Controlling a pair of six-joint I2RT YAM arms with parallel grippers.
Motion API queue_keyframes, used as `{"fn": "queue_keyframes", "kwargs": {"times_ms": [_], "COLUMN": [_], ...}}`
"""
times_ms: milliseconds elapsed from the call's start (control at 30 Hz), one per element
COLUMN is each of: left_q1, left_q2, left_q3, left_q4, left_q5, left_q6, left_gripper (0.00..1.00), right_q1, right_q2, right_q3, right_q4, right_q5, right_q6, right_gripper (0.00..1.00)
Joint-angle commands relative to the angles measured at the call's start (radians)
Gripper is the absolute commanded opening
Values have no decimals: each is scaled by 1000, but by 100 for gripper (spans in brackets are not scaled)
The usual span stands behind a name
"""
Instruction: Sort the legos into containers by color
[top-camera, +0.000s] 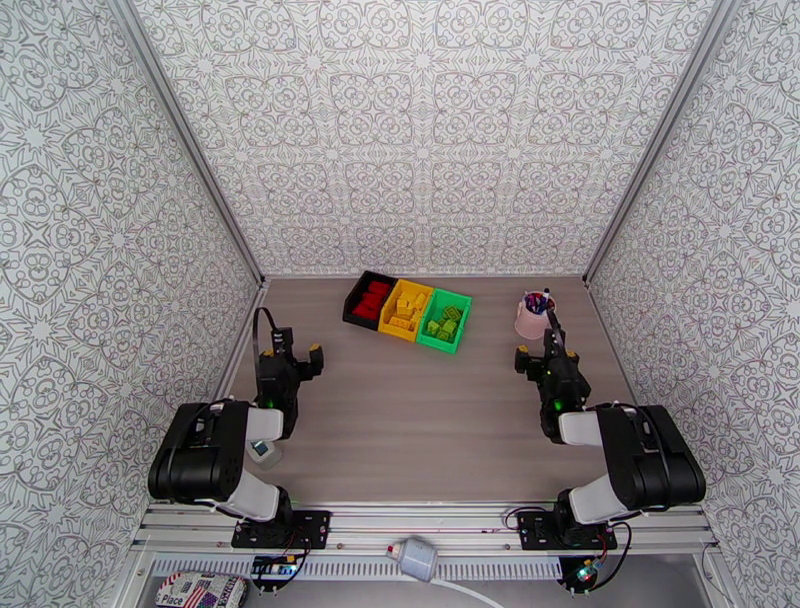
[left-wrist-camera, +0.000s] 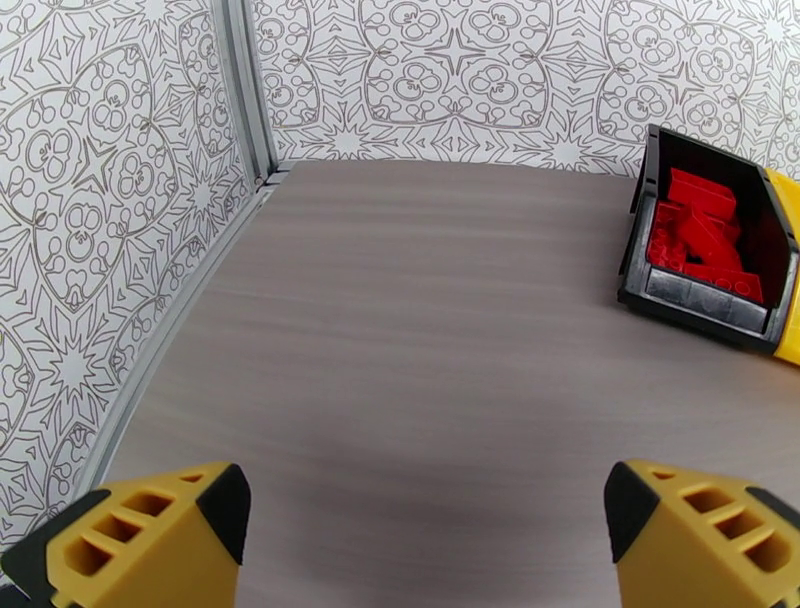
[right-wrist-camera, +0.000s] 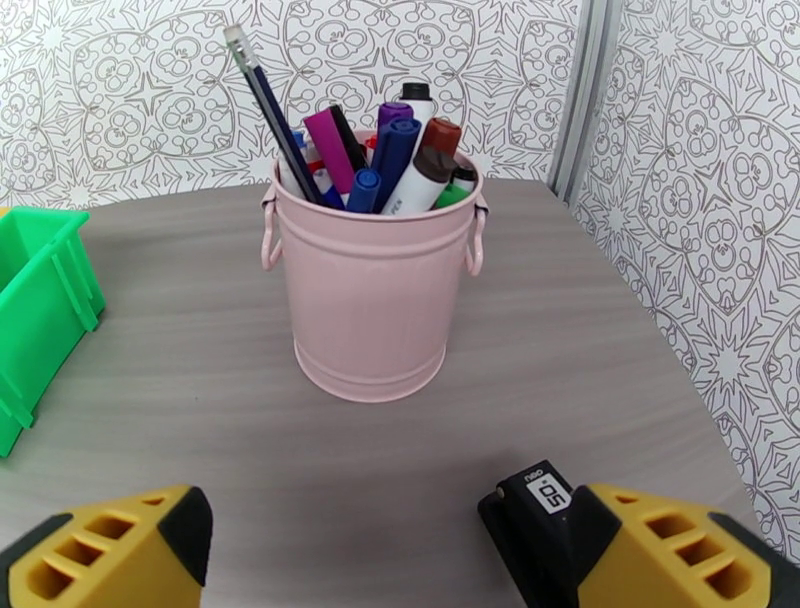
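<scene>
Wood-grain table (top-camera: 400, 430), three bins (top-camera: 398, 334), one pink cup (top-camera: 533, 320)

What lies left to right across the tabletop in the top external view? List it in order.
Open left gripper → black rectangular plastic bin → yellow rectangular plastic bin → green rectangular plastic bin → round pink metal cup of pens.

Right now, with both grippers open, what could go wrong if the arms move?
The right gripper faces the pink cup of pens; a forward move could tip it. The black bin, yellow bin and green bin sit side by side, so a push on one may shift all three.
</scene>
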Motion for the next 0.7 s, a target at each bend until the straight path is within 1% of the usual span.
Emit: {"fn": "queue_keyframes", "kwargs": {"times_ms": [0, 367, 533, 633, 667], "left_q1": [-6, -6, -7, 1, 3], "left_q2": [-5, -5, -5, -4, -5], "left_q3": [10, 13, 13, 17, 16], "left_q4": [-1, -4, -5, -11, -14], "left_q5": [-34, -36, -36, -22, -16], "left_q6": [25, 24, 24, 21, 21], "left_gripper": [99, 99, 99, 99, 99], "right_q1": [-4, -4, -11, -13, -11], "right_q2": [-2, -1, 12, 0, -4], "right_q3": [13, 14, 46, 25, 21], "right_q4": [17, 15, -33, -6, -1], "right_q5": [14, 13, -48, -50, -69], "right_q6": [15, 16, 9, 1, -8], "right_gripper": [99, 99, 99, 99, 99]}}
